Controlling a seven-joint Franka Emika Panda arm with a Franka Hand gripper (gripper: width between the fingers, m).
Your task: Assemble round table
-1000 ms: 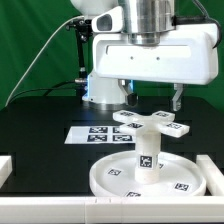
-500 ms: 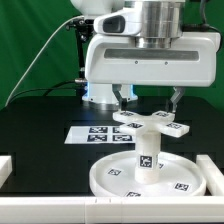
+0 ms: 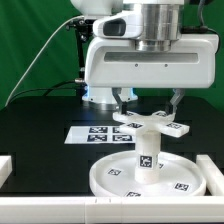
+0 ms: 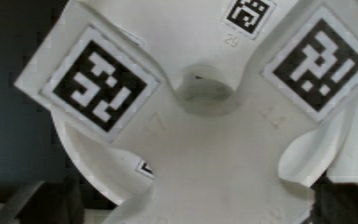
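Three white tagged parts, stacked as one assembly near the front of the black counter (image 3: 40, 120): a large rimmed round disc (image 3: 110, 178) lying flat as the base, a short cylindrical post (image 3: 146, 155) standing upright at its centre, and a cross-shaped piece (image 3: 150, 123) seated level on the post's top. The stack appears arranged so the wide disc steadies the post while the cross is worked from above. One gripper (image 3: 148, 102), hanging straight down over the cross, its two fingers (image 3: 123, 98) spread wide to either side of the piece's hub and not visibly touching it; nothing is held. The wrist view shows the cross close below the camera, two tags flanking a notch, dark finger tips at the frame's edge clear of the plastic. Judged purpose of the pose: a centred straddle from which the fingers could close on the cross to turn or press it home; whether it is already fully fastened cannot be told. One marker board (image 3: 95, 133), flat on the counter behind the assembly toward the exterior view's left, apart from the disc. White edge rails (image 3: 8, 166) border the counter at front and sides. Nothing stands between fingers and cross; the disc's rim sits well below them.
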